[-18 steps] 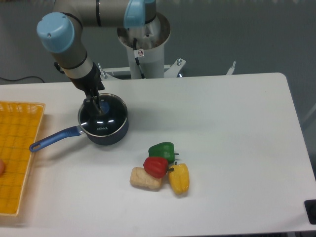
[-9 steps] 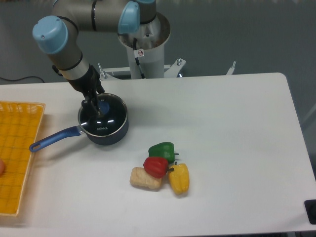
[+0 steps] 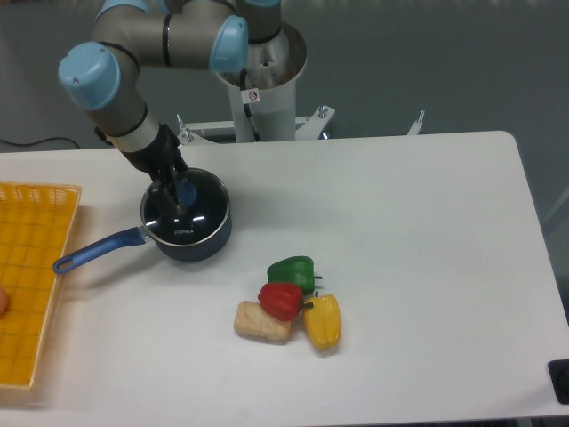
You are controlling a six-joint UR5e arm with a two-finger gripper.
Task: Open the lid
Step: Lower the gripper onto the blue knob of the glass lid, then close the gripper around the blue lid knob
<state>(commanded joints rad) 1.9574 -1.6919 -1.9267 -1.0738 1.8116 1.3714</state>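
A dark blue saucepan (image 3: 188, 238) sits on the white table (image 3: 400, 231), near the back left part of it. Its long blue handle (image 3: 98, 250) sticks out to the left and a bit toward the front. The lid (image 3: 200, 206) lies flat on top of the saucepan. It is round and made of clear glass, with a shiny rim, and it looks dark because of the pan under it. In the middle of the lid is a blue knob (image 3: 188, 191).

The robot arm reaches down from the back left. Its gripper (image 3: 176, 197) is right at the blue knob, with the dark fingers (image 3: 170, 193) open above the lid. The fingers are too small and dark to see well, but they stand apart and do not squeeze the knob.

A yellow basket (image 3: 36, 222) lies at the left edge of the table, beside the end of the handle.

Near the middle front of the table is a little bunch of toy food, all touching. There is a green pepper (image 3: 292, 270) at the back, a red pepper (image 3: 281, 301) in front of it, a yellow pepper (image 3: 324, 322) to the right, and a tan piece of bread (image 3: 259, 324) to the left. This bunch is well apart from the saucepan.
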